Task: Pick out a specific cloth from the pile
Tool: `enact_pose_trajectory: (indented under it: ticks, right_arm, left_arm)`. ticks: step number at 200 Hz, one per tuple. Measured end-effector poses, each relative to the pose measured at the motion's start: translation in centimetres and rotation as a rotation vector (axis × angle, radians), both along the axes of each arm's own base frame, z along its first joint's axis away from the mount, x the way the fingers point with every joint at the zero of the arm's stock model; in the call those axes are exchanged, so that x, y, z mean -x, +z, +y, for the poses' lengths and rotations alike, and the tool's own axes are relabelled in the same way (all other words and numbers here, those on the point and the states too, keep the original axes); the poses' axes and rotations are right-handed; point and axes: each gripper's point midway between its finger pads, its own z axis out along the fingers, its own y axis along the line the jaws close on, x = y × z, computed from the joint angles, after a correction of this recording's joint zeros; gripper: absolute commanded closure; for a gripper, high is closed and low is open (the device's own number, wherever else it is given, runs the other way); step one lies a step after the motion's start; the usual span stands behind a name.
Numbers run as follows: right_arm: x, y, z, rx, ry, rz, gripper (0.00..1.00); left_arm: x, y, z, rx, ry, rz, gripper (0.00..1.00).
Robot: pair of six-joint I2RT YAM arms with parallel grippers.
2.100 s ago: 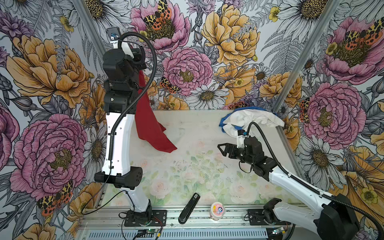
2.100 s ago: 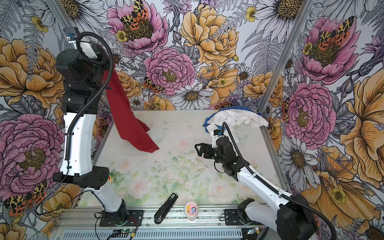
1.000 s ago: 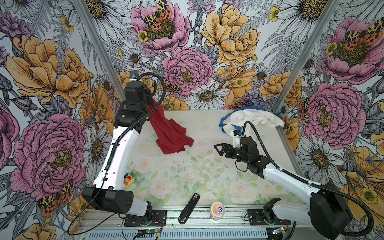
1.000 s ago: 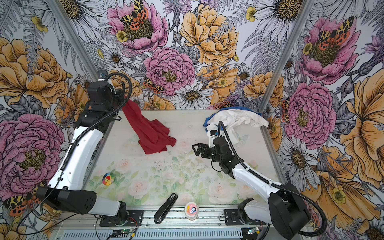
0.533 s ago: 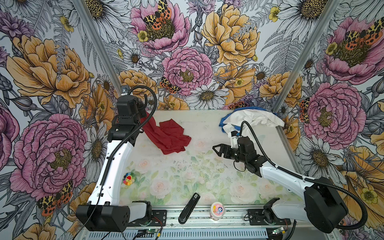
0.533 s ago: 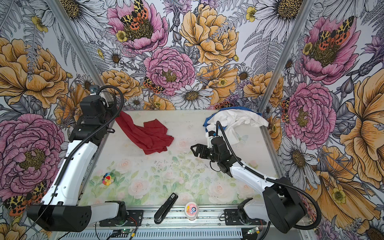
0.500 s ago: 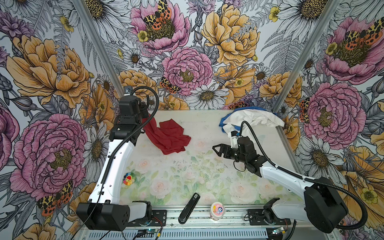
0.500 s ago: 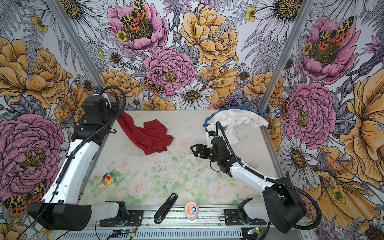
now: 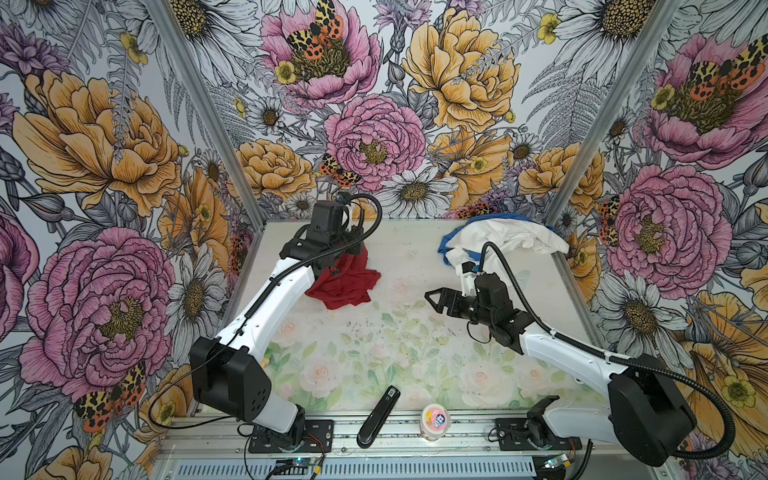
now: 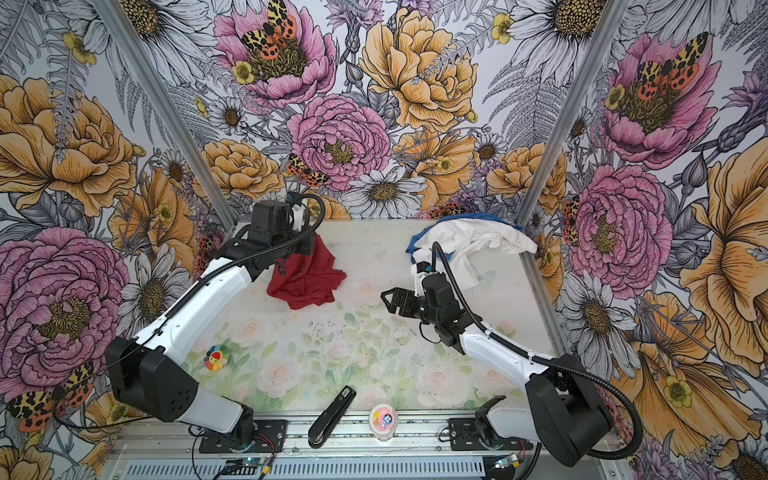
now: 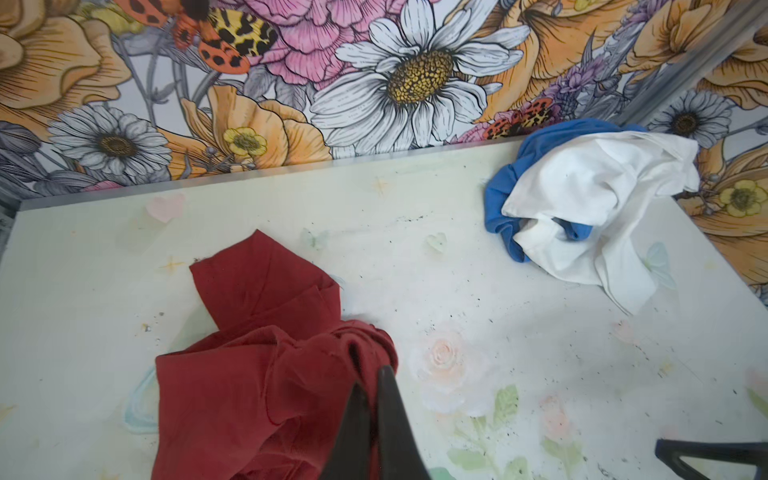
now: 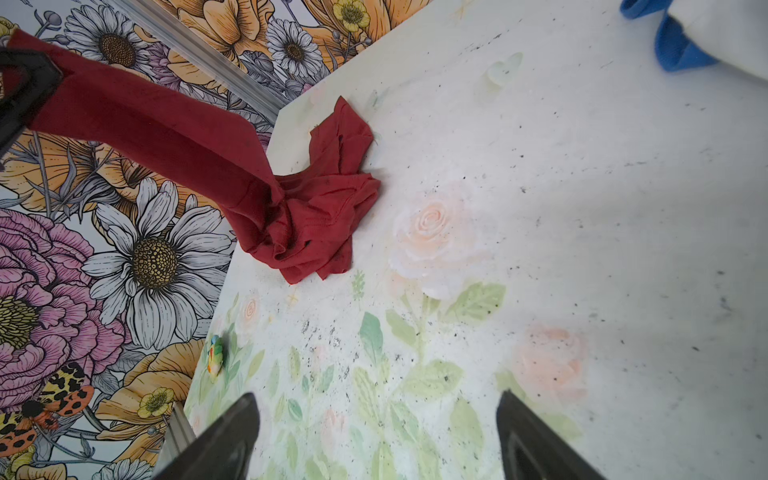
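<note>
Left wrist view showed my left gripper (image 11: 371, 380) clamped on the thin, wrinkly dark red cloth (image 11: 249, 374), crumpled at the table's (image 9: 374, 345) ten o'clock. My right gripper (image 12: 376, 397) gaped empty; the white-and-blue pile (image 9: 511, 237) sat at two o'clock.

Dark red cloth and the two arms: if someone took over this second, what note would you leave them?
Left gripper: shut on one end of the thin, wrinkly dark red cloth; the rest is bunched on the far left of the floral table.
Right gripper: open, empty, over the table, right of middle.
Pile of white and royal blue fabric: far right corner, apart from the cloth.
Done: cloth is out of the pile.
Left: probably just release it.
</note>
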Motion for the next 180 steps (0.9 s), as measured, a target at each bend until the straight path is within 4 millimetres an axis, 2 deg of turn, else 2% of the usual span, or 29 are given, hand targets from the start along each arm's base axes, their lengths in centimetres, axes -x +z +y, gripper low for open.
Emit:
enact_pose_trajectory:
  ticks: [21, 46, 61, 91, 101, 117, 130, 140, 149, 163, 180]
  right_arm:
    - [-0.1, -0.1, 0.0, 0.0, 0.0, 0.0, 0.11]
    - [-0.2, -0.8, 0.3, 0.004, 0.008, 0.015, 0.11]
    - [-0.2, -1.4, 0.4, 0.009, 0.011, 0.028, 0.1]
    - [-0.2, -1.8, 0.6, 0.01, 0.017, 0.038, 0.1]
    - [-0.2, -1.9, 0.6, 0.011, 0.018, 0.041, 0.11]
    - [-0.3, -2.0, 0.6, 0.012, 0.018, 0.042, 0.1]
    - [-0.3, -2.0, 0.6, 0.012, 0.018, 0.041, 0.11]
    - [-0.3, -2.0, 0.6, 0.012, 0.018, 0.041, 0.11]
    - [-0.3, -1.9, 0.6, 0.012, 0.018, 0.041, 0.11]
    - [-0.3, -1.8, 0.6, 0.011, 0.017, 0.039, 0.11]
    - [-0.2, -1.6, 0.6, 0.008, 0.018, 0.033, 0.11]
  left_arm:
    - [0.7, -2.3, -0.1, -0.006, -0.004, 0.054, 1.0]
    - [1.3, -5.8, 1.6, -0.059, 0.062, 0.121, 1.0]
    - [1.9, -7.5, 3.7, -0.095, 0.13, 0.159, 1.0]
    - [2.3, -9.6, 9.8, -0.156, 0.314, 0.211, 1.0]
    - [2.3, -10.4, 11.5, -0.161, 0.357, 0.232, 0.91]
    - [2.1, -12.1, 13.2, -0.176, 0.39, 0.28, 0.77]
    - [2.0, -13.9, 13.4, -0.193, 0.386, 0.331, 0.61]
    - [2.1, -15.2, 13.3, -0.21, 0.378, 0.375, 0.42]
    - [2.3, -16.2, 13.3, -0.243, 0.363, 0.404, 0.3]
    - [2.8, -16.7, 13.5, -0.298, 0.343, 0.426, 0.17]
    - [3.1, -16.0, 13.8, -0.346, 0.311, 0.41, 0.08]
